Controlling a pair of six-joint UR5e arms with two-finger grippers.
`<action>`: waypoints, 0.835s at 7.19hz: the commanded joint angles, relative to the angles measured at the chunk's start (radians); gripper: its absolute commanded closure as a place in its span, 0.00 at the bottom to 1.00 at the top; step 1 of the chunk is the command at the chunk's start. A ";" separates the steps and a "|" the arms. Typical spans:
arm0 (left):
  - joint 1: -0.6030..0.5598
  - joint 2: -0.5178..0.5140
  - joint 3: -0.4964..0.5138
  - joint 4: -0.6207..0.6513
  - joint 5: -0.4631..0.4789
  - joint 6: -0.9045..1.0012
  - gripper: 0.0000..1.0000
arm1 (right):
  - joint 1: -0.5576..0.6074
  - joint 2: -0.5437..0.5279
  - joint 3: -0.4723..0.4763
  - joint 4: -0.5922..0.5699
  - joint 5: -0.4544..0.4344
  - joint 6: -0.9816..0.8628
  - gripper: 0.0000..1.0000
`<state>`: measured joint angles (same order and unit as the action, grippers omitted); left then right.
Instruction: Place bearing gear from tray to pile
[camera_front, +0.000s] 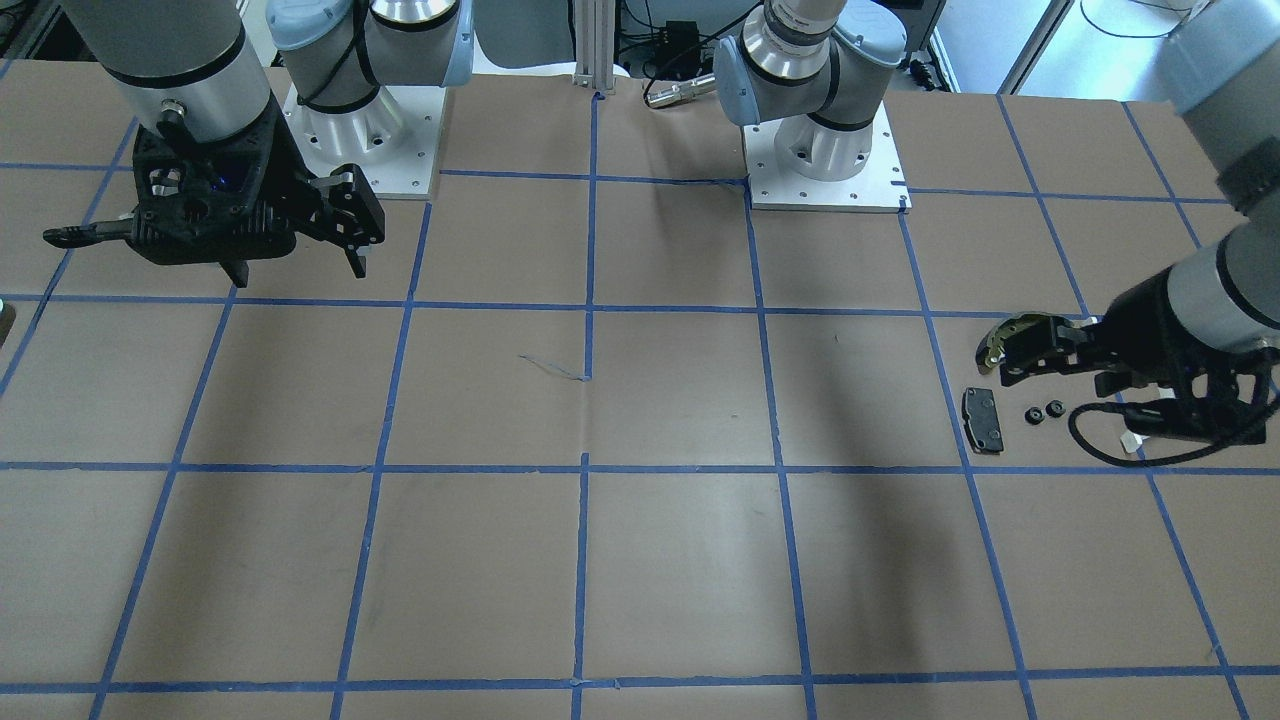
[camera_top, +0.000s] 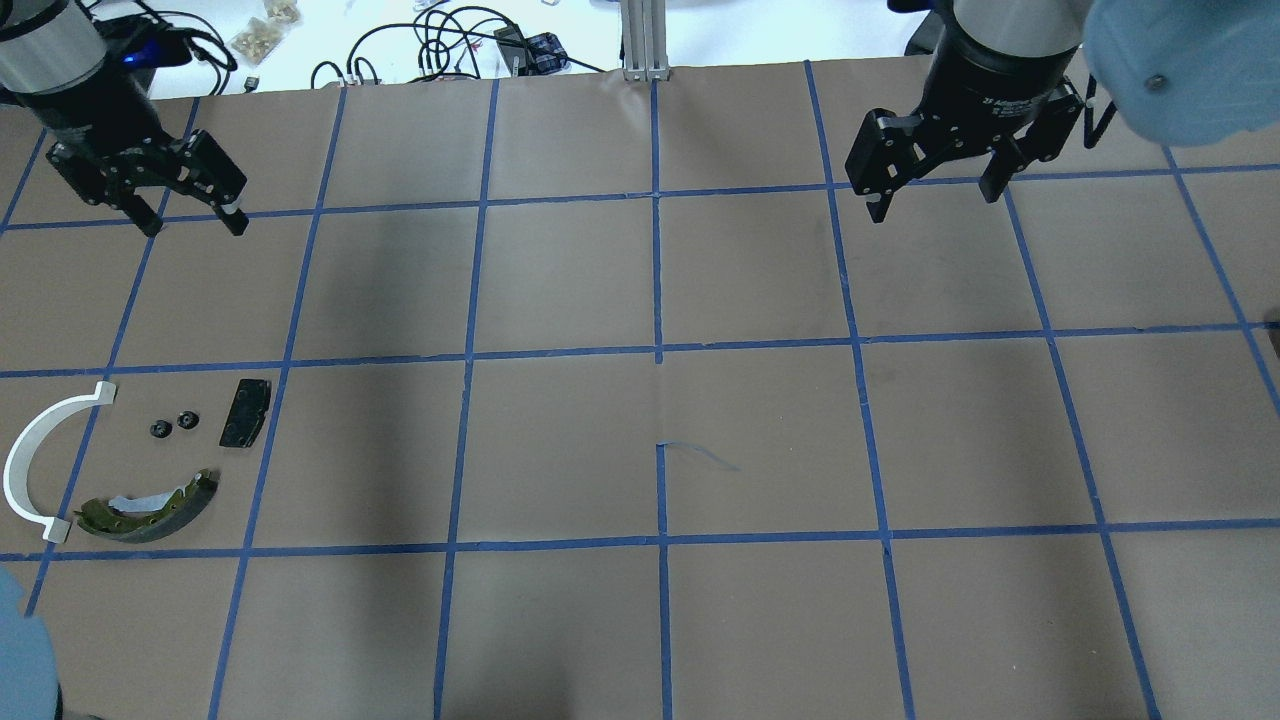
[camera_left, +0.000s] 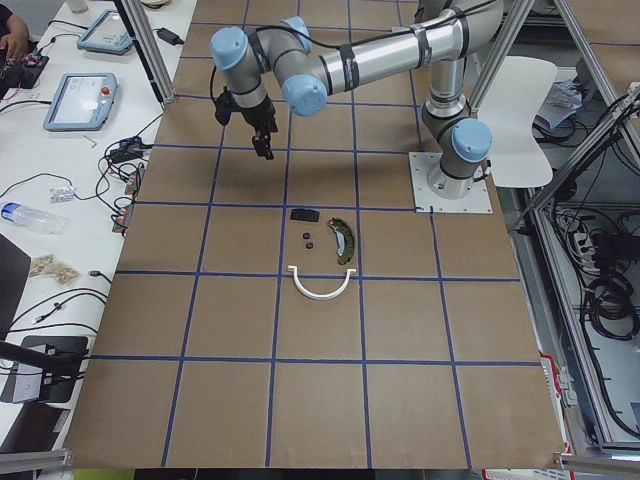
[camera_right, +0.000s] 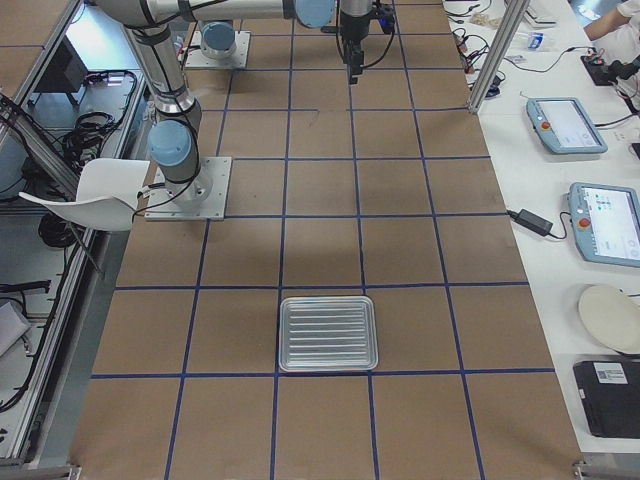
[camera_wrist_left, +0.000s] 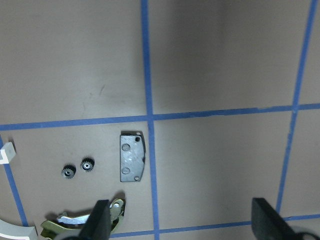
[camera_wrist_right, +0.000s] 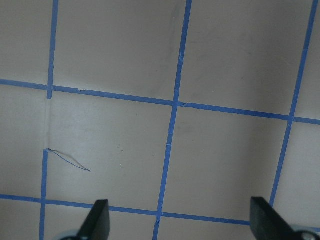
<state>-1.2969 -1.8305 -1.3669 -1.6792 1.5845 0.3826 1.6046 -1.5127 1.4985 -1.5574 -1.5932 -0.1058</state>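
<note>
One paper-covered worktop (camera_top: 760, 420), blue tape grid. Ribbed metal tray (camera_right: 328, 333) at right-arm end, only its ribbed floor showing. Left tool (camera_top: 194, 222), right tool (camera_top: 933, 200): jaws spread wide, gripping nothing, off the surface. Pile (camera_top: 120, 522) at left end: white arc (camera_top: 12, 470), brake shoe (camera_top: 185, 503), black pad (camera_top: 245, 412), two bearing gears (camera_top: 185, 420) side by side near the pad.
</note>
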 joint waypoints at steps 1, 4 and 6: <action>-0.129 0.057 -0.011 -0.017 -0.014 -0.074 0.00 | 0.000 0.000 0.000 -0.001 -0.001 0.000 0.00; -0.234 0.124 -0.108 0.003 -0.015 -0.205 0.00 | 0.000 0.000 0.000 -0.001 0.002 0.002 0.00; -0.246 0.192 -0.185 0.024 -0.015 -0.244 0.00 | 0.000 0.000 0.000 -0.001 0.001 0.002 0.00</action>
<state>-1.5337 -1.6770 -1.5075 -1.6704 1.5688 0.1700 1.6045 -1.5125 1.4987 -1.5585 -1.5913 -0.1043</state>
